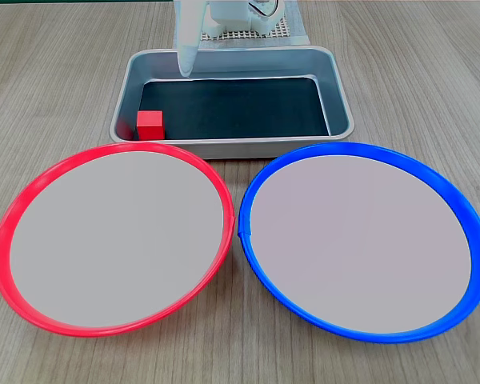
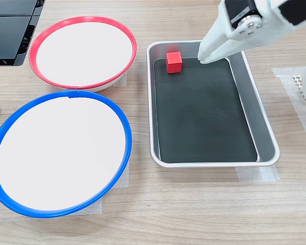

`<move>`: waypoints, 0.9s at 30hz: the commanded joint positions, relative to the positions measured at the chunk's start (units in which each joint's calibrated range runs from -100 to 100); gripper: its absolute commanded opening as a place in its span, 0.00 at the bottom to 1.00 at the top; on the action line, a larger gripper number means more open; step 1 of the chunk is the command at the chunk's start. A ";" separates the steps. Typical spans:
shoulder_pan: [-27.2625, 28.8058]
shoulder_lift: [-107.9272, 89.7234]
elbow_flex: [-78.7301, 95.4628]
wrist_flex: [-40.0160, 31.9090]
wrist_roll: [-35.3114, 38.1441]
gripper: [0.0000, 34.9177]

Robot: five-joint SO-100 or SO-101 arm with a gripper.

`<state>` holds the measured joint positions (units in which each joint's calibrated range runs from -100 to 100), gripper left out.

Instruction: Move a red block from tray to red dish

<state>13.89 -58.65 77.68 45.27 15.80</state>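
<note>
Both exterior views show the red block (image 1: 150, 124) lying in the tray's (image 1: 341, 100) corner, the tool (image 2: 203, 58) clenched empty above.

The arm is made of white plastic parts with smooth, rounded edges. Its gripper (image 2: 206, 57) has long white fingers (image 1: 186, 56) that become narrow at the tip. In the second exterior view, a black motor block (image 2: 238, 9) and 1 round silver joint with small screws (image 2: 252, 22) show.
</note>
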 commanded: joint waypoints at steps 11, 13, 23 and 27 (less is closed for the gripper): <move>6.58 39.76 -40.22 14.45 2.69 0.21; 6.67 43.86 -43.13 14.29 2.54 0.31; 7.42 56.48 -50.05 15.11 2.64 0.55; 7.80 57.76 -48.96 15.36 3.61 0.53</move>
<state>20.88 -1.19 29.67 60.20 18.93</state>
